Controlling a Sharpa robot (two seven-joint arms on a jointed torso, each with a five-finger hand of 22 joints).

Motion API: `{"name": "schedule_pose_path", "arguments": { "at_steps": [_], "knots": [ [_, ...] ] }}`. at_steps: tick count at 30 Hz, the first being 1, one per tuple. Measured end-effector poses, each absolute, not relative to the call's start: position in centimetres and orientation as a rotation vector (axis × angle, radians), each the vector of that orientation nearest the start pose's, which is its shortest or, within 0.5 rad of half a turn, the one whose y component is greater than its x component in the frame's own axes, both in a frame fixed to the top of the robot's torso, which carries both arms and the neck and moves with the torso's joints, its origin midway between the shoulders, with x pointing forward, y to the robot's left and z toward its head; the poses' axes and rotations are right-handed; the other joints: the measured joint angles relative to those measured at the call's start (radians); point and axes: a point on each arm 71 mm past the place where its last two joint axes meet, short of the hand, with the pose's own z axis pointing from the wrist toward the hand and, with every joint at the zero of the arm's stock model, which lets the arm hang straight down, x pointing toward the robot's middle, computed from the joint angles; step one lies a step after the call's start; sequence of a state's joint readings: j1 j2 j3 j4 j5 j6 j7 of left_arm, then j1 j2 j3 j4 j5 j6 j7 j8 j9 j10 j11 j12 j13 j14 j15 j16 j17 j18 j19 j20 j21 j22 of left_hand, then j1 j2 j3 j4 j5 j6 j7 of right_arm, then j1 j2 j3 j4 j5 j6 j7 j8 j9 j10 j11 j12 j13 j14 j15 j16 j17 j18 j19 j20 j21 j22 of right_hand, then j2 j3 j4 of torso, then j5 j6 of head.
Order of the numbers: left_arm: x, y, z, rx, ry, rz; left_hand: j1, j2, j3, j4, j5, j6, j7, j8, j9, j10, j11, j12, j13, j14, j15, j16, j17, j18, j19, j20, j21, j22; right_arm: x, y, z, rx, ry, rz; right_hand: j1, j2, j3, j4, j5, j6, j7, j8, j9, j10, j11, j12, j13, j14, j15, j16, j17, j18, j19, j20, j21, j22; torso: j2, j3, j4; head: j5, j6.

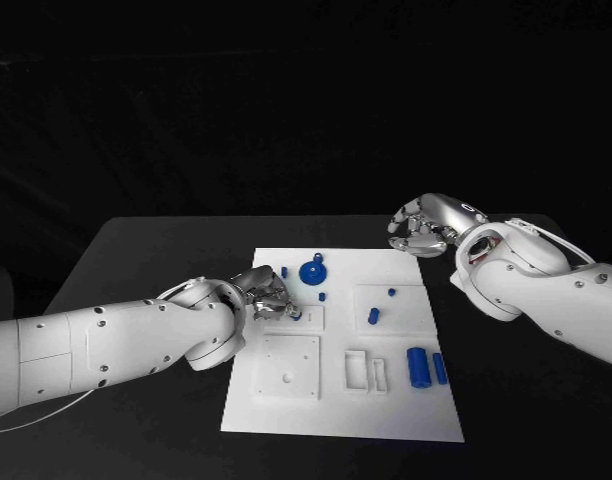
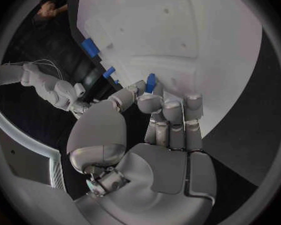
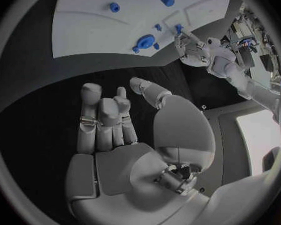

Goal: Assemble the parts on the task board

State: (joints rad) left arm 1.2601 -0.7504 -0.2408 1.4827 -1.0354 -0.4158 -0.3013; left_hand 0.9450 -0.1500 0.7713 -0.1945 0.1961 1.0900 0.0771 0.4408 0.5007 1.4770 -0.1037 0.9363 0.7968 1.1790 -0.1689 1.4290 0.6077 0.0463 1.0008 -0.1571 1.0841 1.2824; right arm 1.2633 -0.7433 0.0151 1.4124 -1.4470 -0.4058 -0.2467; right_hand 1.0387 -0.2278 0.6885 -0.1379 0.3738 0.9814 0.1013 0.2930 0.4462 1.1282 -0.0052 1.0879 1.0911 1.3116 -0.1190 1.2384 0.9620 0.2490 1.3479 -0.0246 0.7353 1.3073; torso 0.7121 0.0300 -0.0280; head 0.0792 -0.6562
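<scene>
Task board (image 1: 393, 400) carrying loose blue parts, left hand (image 1: 260, 297) pinching small blue peg (image 2: 150, 82) over board, right hand (image 1: 429, 226) fingers curled in, holding nothing, off board's far corner

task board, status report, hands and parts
Left hand pinches a small blue part over the task board. Right hand off the board, fingers curled, holding nothing. Nothing in the way.

No text, label or number is readable on anything in view.

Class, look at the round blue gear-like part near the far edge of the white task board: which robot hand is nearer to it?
Left. The left hand sits just beside the round blue gear-like part, pinching a small blue piece; the right hand hovers off the white task board, past its far corner.
</scene>
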Motion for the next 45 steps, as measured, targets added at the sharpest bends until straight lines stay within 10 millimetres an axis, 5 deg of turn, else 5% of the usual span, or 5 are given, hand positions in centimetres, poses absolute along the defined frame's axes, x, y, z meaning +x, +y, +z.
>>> {"name": "schedule_pose_path", "arguments": {
  "at_steps": [21,27,32,36,45],
  "knots": [
    [48.06,19.16,-23.98,-0.320,1.926,-0.592,-0.028,-0.005,-0.004,0.040,0.118,0.000,0.000,0.004,0.029,-0.004,0.003,0.043,-0.017,-0.003,-0.003,0.027,-0.005,0.016,0.000,0.000,0.004,0.010,52.81,-19.12,-13.56,0.005,1.514,0.541,-0.005,0.005,-0.006,0.005,0.095,0.001,0.000,0.005,0.000,0.000,0.000,0.000,-0.002,0.000,0.000,0.000,0.003,0.000,0.000,-0.004,0.000,0.000,0.000,0.0005,-0.0004,-0.003,-0.004],
    [48.05,19.12,-24.02,-0.326,1.930,-0.596,-0.055,0.002,-0.012,0.052,0.117,0.001,-0.001,0.008,0.087,-0.007,0.000,0.063,-0.017,-0.004,-0.004,0.040,-0.004,0.016,0.000,0.000,0.004,0.014,52.78,-18.94,-13.55,0.001,1.513,0.545,-0.008,0.008,-0.008,0.008,0.105,0.002,-0.001,0.005,0.000,0.000,0.000,0.000,-0.003,0.002,0.001,-0.004,0.004,0.000,0.000,-0.004,0.000,0.000,0.000,0.0010,-0.0005,-0.003,-0.005],
    [48.05,19.10,-24.06,-0.333,1.933,-0.598,-0.071,0.001,-0.012,0.065,0.069,0.005,-0.005,0.012,0.158,-0.007,0.000,0.075,-0.019,-0.005,-0.005,0.044,-0.004,0.016,0.000,0.000,0.008,0.016,52.81,-18.99,-13.56,0.000,1.513,0.543,-0.009,0.009,-0.008,0.008,0.106,0.002,-0.001,0.005,0.000,0.000,0.000,0.000,-0.003,0.002,0.001,-0.004,0.004,0.000,0.000,-0.004,0.000,0.000,0.000,0.0011,-0.0005,-0.003,-0.005],
    [48.09,19.13,-24.11,-0.340,1.936,-0.598,-0.077,0.000,-0.012,0.079,0.028,0.016,-0.016,0.013,0.166,-0.010,0.004,0.081,-0.023,0.002,-0.012,0.047,-0.005,0.016,0.000,0.000,0.008,0.018,52.85,-19.04,-13.57,0.000,1.513,0.541,-0.009,0.009,-0.008,0.008,0.107,0.002,-0.001,0.005,0.000,0.000,0.000,0.000,-0.003,0.002,0.001,-0.004,0.004,0.000,0.000,-0.004,0.000,0.000,0.000,0.0011,-0.0006,-0.003,-0.004],
    [48.11,19.09,-24.10,-0.344,1.943,-0.599,-0.075,0.002,-0.009,0.064,0.043,0.020,-0.020,0.014,0.166,-0.011,0.003,0.090,-0.029,0.006,-0.015,0.054,-0.007,0.016,0.000,0.000,0.008,0.022,52.89,-19.04,-13.59,0.000,1.514,0.540,-0.009,0.009,-0.008,0.008,0.110,0.002,-0.002,0.005,0.000,0.000,0.000,0.000,-0.003,0.002,0.001,-0.004,0.004,0.000,0.000,-0.004,0.000,0.000,0.000,0.0004,-0.0006,-0.004,-0.004]
  ]
}}
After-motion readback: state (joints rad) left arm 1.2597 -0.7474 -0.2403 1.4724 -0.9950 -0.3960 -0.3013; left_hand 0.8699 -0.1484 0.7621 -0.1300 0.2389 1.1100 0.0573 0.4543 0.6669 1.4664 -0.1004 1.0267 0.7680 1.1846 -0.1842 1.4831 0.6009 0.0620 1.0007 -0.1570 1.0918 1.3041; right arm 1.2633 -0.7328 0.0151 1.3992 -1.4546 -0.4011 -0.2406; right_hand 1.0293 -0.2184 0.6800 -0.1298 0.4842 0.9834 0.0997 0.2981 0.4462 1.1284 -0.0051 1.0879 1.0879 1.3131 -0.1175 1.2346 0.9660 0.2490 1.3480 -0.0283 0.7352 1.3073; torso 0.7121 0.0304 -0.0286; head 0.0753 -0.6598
